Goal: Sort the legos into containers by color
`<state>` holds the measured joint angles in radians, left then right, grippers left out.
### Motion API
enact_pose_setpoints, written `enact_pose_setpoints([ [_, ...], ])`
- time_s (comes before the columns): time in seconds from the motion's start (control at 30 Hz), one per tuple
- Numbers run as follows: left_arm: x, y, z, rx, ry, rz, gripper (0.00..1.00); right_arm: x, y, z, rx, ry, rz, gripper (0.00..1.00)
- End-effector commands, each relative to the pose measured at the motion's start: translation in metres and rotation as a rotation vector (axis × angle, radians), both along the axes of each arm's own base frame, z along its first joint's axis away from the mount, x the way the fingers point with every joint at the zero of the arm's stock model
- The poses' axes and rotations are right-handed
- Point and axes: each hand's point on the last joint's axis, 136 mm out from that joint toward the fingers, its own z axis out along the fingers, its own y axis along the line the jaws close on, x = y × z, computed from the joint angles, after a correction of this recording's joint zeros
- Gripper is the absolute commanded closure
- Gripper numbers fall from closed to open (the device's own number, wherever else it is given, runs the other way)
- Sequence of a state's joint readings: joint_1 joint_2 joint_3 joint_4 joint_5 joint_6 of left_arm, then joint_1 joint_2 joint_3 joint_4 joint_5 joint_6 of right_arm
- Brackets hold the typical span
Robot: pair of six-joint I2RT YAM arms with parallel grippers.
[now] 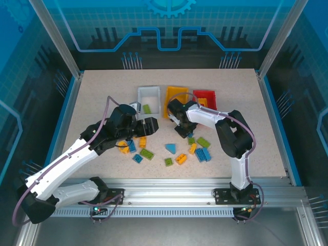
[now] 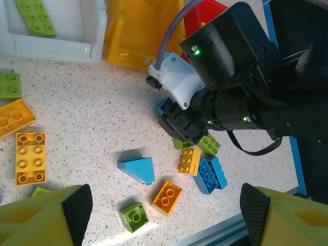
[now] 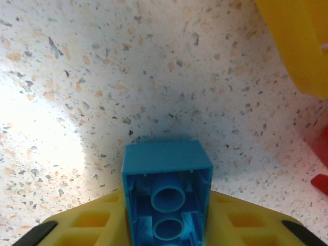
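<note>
My right gripper (image 3: 166,207) is shut on a blue lego (image 3: 166,174), hollow underside toward the camera, just above the table near the orange-yellow bin (image 1: 176,96). In the top view that gripper (image 1: 182,130) hangs in front of the orange-yellow and red bins (image 1: 205,95). My left gripper (image 2: 165,215) is open with nothing between its fingers, above a blue wedge (image 2: 137,170), an orange brick (image 2: 167,197) and a small green brick (image 2: 134,216). The white bin (image 1: 148,94) holds a green plate (image 2: 36,18).
More loose legos lie around: a yellow (image 2: 189,160), a blue (image 2: 210,175) and a green one (image 2: 209,145) under the right arm, and yellow bricks (image 2: 29,158) and a green one (image 2: 9,85) to the left. The table's metal front rail (image 1: 169,182) runs close in front of them.
</note>
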<state>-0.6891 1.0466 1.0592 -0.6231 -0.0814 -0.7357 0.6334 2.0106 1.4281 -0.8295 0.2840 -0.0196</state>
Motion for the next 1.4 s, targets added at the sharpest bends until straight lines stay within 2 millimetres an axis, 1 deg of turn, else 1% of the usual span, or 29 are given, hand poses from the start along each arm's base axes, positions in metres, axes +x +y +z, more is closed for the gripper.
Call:
enact_pose_setpoints([
  [0.0,-0.003,0.002,0.002,-0.015,-0.011,0.014,0.19,0.007,0.006,0.006,0.044,-0.015,-0.014,0.70],
  [0.07,-0.002,0.002,0.003,-0.015,-0.020,0.016,0.19,0.012,0.009,0.017,0.058,-0.053,-0.030,0.73],
  [0.13,0.000,0.003,0.005,-0.020,-0.039,0.023,0.19,0.017,0.013,0.034,0.079,-0.106,-0.052,0.74],
  [0.17,0.001,0.004,0.007,-0.025,-0.053,0.027,0.19,0.022,0.017,0.049,0.109,-0.145,-0.073,0.74],
  [0.27,0.005,0.003,0.010,-0.038,-0.082,0.033,0.19,0.035,0.027,0.081,0.198,-0.219,-0.143,0.73],
  [0.3,0.007,0.001,0.011,-0.040,-0.086,0.031,0.19,0.041,0.031,0.089,0.230,-0.229,-0.166,0.73],
  [0.4,0.011,-0.003,0.013,-0.046,-0.091,0.026,0.19,0.061,0.040,0.101,0.288,-0.236,-0.245,0.74],
  [0.53,0.014,-0.006,0.011,-0.046,-0.090,0.027,0.19,0.088,0.049,0.106,0.324,-0.249,-0.333,0.73],
  [0.6,0.015,-0.007,0.011,-0.047,-0.091,0.027,0.19,0.103,0.052,0.102,0.320,-0.244,-0.391,0.73],
  [0.7,0.015,-0.005,0.008,-0.035,-0.084,0.033,0.19,0.117,0.050,0.093,0.297,-0.234,-0.459,0.72],
  [0.8,0.015,0.000,0.001,0.001,-0.065,0.049,0.20,0.126,0.045,0.083,0.273,-0.235,-0.501,0.71],
  [0.97,0.013,0.006,-0.013,0.053,-0.026,0.066,0.22,0.130,0.039,0.063,0.253,-0.214,-0.531,0.68],
  [1.07,0.013,0.013,-0.022,0.097,-0.001,0.086,0.23,0.130,0.039,0.057,0.247,-0.204,-0.531,0.61],
  [1.13,0.012,0.020,-0.030,0.140,0.022,0.105,0.24,0.130,0.040,0.059,0.254,-0.204,-0.528,0.55],
  [1.2,0.010,0.027,-0.038,0.186,0.047,0.122,0.24,0.130,0.042,0.068,0.272,-0.216,-0.522,0.49],
  [1.27,0.009,0.033,-0.048,0.223,0.077,0.138,0.23,0.130,0.046,0.084,0.295,-0.244,-0.504,0.44],
  [1.37,0.010,0.044,-0.061,0.266,0.127,0.179,0.22,0.127,0.051,0.111,0.326,-0.291,-0.482,0.43],
])
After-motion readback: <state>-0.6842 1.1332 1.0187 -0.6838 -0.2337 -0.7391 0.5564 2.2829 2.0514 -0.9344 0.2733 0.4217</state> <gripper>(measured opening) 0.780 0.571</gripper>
